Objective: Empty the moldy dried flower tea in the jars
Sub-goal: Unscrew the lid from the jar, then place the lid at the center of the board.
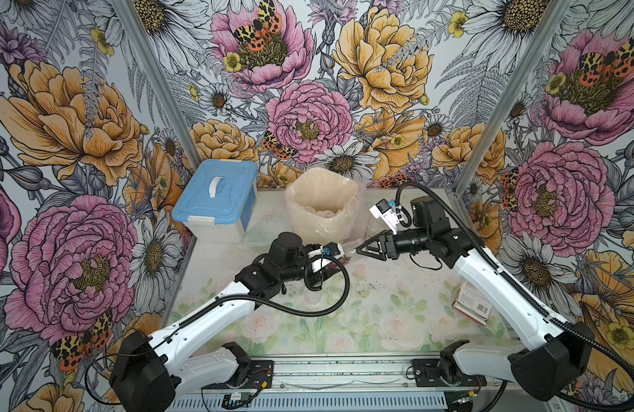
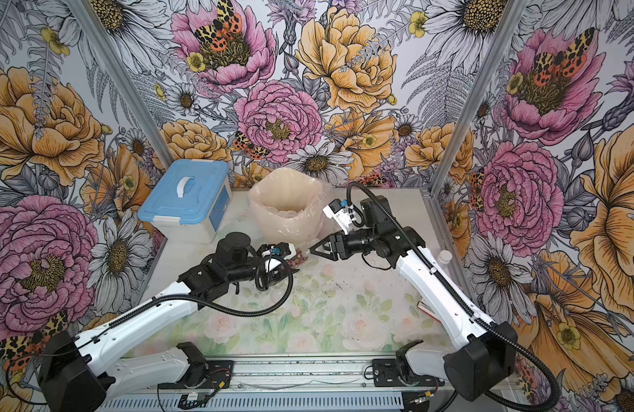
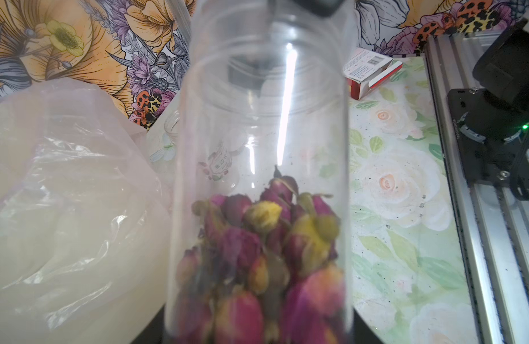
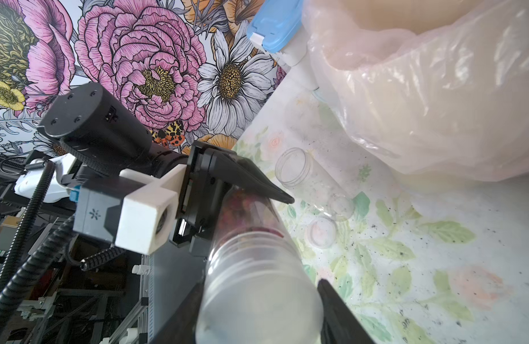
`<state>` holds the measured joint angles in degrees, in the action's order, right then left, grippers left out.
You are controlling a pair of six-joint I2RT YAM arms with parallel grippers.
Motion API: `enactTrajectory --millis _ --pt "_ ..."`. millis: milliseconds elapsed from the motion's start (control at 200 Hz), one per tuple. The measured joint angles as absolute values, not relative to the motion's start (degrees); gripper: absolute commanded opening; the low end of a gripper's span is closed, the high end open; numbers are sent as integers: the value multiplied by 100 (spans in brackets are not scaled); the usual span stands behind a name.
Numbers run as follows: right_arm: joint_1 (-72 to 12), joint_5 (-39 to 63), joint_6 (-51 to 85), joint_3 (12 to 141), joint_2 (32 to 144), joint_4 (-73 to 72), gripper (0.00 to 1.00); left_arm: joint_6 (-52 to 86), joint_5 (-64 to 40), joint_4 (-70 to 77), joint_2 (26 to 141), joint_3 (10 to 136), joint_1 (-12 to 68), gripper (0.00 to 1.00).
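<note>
Right wrist view: the jar (image 4: 251, 238) hangs level above the tabletop (image 4: 435, 268), near the bagged bin (image 4: 435, 104). The left gripper (image 4: 257, 214) clamps its body and the right gripper (image 4: 260, 321) clamps its lid (image 4: 257, 297). The clear plastic looks light, slick and squeezable, so a firm hold on the body suits twisting. The tea (image 3: 257, 253) sits loose inside.

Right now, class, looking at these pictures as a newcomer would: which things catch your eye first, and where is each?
The loud floral wallpaper covering the walls comes first. At mid-table the two arms meet on a clear jar of dried flower tea, held sideways: left end effector on its body, right end effector on its lid. Behind it stands a bag-lined bin, with a blue-lidded box beside it.
</note>
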<state>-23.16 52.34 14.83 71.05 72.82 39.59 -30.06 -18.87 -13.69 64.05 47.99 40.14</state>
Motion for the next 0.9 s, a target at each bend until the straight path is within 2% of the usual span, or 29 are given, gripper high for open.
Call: enactTrajectory --millis 465,670,900 --pt "-2182 5070 1382 7194 7190 3999 56 -2991 -1796 -1319 6353 4733 3990 38" --pt "-2064 3981 1380 7111 6930 3997 56 -2825 -1739 -1170 6193 4681 3988 38" --pt "-2064 2480 1382 6458 6912 4018 56 -2473 -1739 -836 5887 4678 3988 38"
